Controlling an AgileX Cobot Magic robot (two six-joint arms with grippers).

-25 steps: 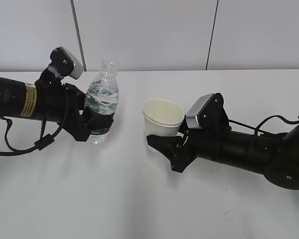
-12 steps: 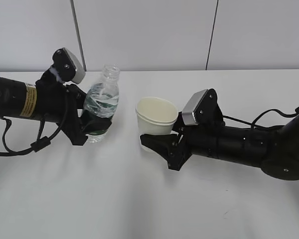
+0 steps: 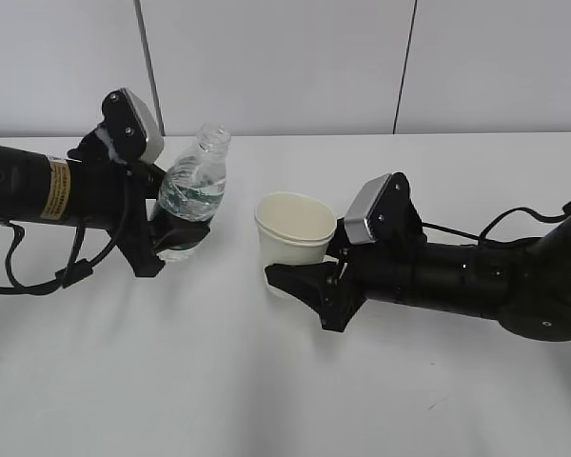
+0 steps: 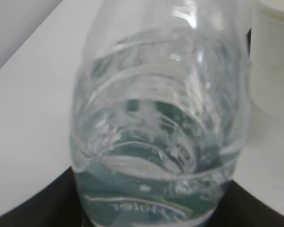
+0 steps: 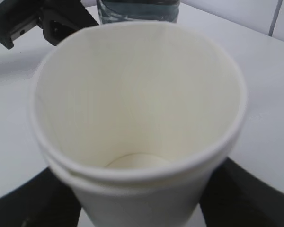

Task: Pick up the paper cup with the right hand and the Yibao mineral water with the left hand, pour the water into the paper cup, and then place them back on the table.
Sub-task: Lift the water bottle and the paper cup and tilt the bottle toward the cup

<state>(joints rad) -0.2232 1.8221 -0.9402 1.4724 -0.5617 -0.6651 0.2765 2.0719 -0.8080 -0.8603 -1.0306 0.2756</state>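
Tilting towards the cup (image 3: 295,230), the bottle (image 3: 190,190) is gripped by the left hand (image 3: 174,238); the cup, clasped by the right hand (image 3: 309,276), has been brought closer, so pouring seems imminent.

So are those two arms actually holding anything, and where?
Yes: the left gripper clasps the water bottle around its green label; the right gripper clasps the paper cup's lower body.

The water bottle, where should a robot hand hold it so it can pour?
Probably around the middle, at the dark green label, coming in from the side. That is where the left hand holds the water bottle now. The body there is wide and ridged, so it shouldn't slip, and the open neck stays free, tipped toward the paper cup.
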